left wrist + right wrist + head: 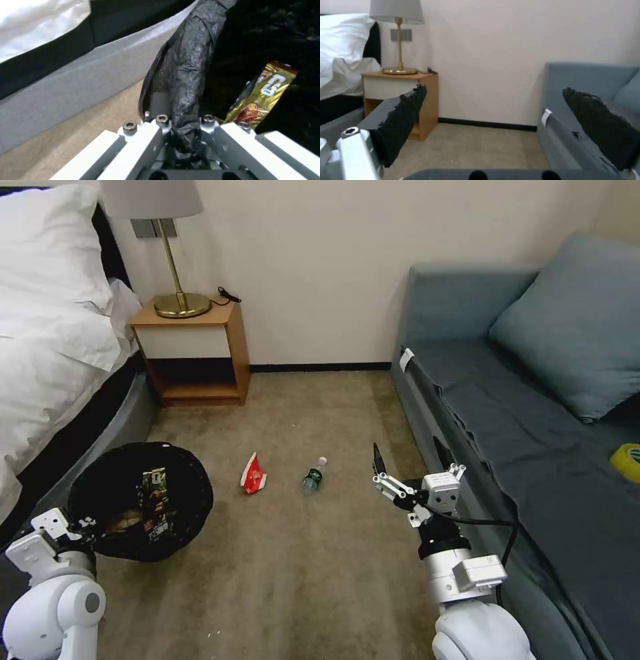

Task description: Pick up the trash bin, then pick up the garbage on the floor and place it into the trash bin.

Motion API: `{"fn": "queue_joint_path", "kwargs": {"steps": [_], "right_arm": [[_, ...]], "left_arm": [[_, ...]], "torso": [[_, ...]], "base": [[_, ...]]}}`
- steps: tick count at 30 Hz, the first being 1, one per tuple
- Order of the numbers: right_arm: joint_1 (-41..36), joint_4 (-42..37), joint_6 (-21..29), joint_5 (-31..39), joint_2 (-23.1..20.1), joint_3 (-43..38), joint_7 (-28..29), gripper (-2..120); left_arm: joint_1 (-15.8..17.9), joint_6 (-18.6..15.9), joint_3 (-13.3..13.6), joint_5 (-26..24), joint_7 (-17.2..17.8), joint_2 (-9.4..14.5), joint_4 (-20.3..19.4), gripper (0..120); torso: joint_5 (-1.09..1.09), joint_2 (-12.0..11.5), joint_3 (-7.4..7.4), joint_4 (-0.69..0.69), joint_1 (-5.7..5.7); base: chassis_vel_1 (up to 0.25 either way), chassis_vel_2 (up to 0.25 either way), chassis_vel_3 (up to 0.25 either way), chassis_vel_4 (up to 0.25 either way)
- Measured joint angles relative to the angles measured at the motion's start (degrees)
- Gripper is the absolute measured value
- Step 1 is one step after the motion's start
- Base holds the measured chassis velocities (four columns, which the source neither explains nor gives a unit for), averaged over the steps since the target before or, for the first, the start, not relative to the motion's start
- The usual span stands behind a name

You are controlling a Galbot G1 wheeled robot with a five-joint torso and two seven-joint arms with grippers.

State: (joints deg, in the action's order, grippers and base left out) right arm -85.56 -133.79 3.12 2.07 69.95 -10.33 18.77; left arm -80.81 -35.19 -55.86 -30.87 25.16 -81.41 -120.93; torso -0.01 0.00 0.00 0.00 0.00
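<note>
My left gripper fingers pinching trash bin rim; right gripper fingers spread, near bottle, red packet on floor.

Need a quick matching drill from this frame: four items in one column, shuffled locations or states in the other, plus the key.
Items:
1. trash bin
2. red-white snack packet
3. brown-gold candy wrapper
4. right gripper

Places or states:
A. inside the black liner
B. open, holding nothing, raised over the carpet beside the sofa
C. rim and liner clamped by the left gripper
D. lying on the carpet next to the small clear bottle

Pairs: 1-C, 2-D, 3-A, 4-B
</note>
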Motion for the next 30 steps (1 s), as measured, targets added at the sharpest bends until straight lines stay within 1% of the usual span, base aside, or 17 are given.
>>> {"fn": "queue_joint_path", "kwargs": {"steps": [9,18,30], "right_arm": [[1.1,1.2,-0.1,0.4,-0.2,0.8,0.1,100],[2.4,2.1,0.4,1.2,-0.6,1.3,0.1,100],[4.0,3.1,1.2,2.3,-1.0,2.0,0.2,100]], "left_arm": [[0.1,0.0,-0.4,0.0,0.0,-0.1,0.3,2],[0.5,0.0,-0.5,0.0,0.0,-0.2,0.8,2],[1.0,0.1,-0.5,0.0,0.0,0.1,1.4,2]], "torso": [[0.0,0.0,0.01,-0.01,0.01],[0.01,0.0,0.0,0.0,0.0],[0.0,0.0,0.0,0.0,0.0]], "base": [[-0.159,0.151,0.151,-0.146],[-0.113,0.122,0.116,-0.1],[-0.145,0.132,0.147,-0.149]]}}
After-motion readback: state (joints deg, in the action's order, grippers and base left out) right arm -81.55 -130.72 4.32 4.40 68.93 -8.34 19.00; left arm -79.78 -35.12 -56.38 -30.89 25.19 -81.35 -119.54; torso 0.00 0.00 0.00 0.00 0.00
